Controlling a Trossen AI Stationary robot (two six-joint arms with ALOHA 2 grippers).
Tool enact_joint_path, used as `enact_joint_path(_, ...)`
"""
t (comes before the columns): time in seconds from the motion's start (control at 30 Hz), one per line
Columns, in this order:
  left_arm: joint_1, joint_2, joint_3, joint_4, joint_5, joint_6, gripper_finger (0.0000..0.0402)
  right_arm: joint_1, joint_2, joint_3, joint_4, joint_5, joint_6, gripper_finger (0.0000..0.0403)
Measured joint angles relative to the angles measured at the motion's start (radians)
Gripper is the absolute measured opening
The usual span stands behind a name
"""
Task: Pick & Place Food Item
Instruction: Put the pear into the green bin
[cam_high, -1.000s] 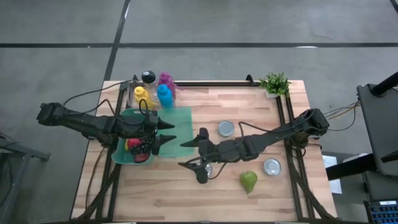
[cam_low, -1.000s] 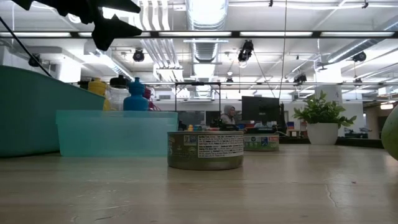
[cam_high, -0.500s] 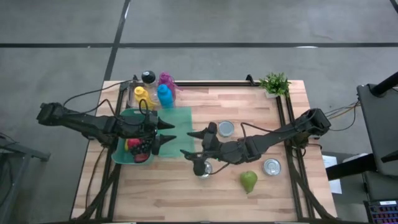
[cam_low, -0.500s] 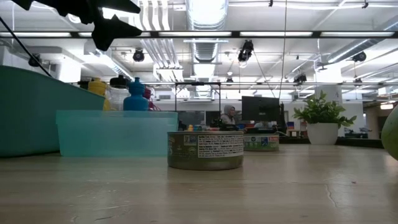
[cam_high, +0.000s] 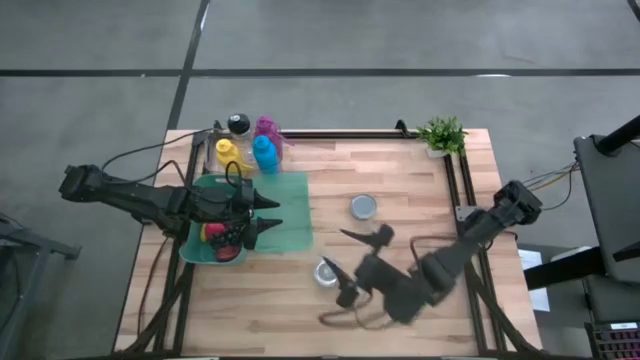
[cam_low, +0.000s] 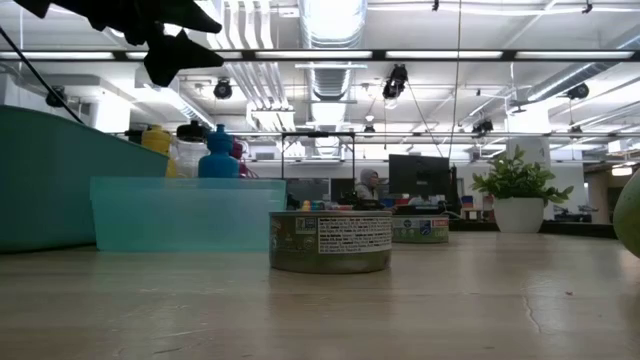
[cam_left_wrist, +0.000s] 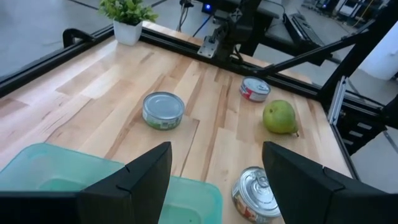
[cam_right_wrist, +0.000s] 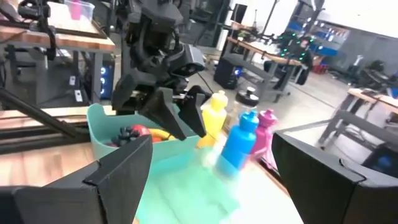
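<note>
At the left of the table, the left gripper (cam_high: 272, 219) is seen held above the right edge of a teal bowl (cam_high: 196, 245), its jaws parted and holding nothing; the wide empty gap between its fingers (cam_left_wrist: 140, 180) is confirmed in the left wrist view. Red and dark fruit pieces (cam_high: 224, 238) are seen inside the bowl. A translucent teal tray (cam_high: 292, 205) is seen just right of the bowl, partly under the gripper. At the far left edge of the table, a yellow bottle (cam_high: 228, 152), a blue bottle (cam_high: 264, 153), a pink bottle (cam_high: 267, 128) and a dark-capped bottle (cam_high: 238, 124) are grouped. Near the table's centre, one tin can (cam_high: 364, 207) is seen, with a second can (cam_high: 326, 271) nearer. The right gripper (cam_high: 348, 262) is raised above the near centre, jaws spread wide and empty, just right of the second can. The pear (cam_left_wrist: 279, 117) is seen lying on the wood, right of the cans, well apart from both grippers; a third can (cam_left_wrist: 255, 89) lies just beyond it. A potted plant (cam_high: 442, 135) is noted at the far right corner.
</note>
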Motion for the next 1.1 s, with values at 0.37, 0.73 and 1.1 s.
enact_joint_path(0.37,0.000,0.000,-0.001,0.000,0.000,0.000,0.0254,0.114,0.002,0.047,-0.239,0.125,0.144,0.0380)
enact_joint_path(0.73,0.000,0.000,-0.002,0.000,-0.003,0.000,0.0254,0.146,0.002,0.044,-0.239,0.116,0.242,0.0399)
enact_joint_path(1.1,0.000,0.000,-0.002,0.000,-0.003,0.000,0.0254,-0.016,0.001,0.065,-0.234,-0.391,0.094,0.0399)
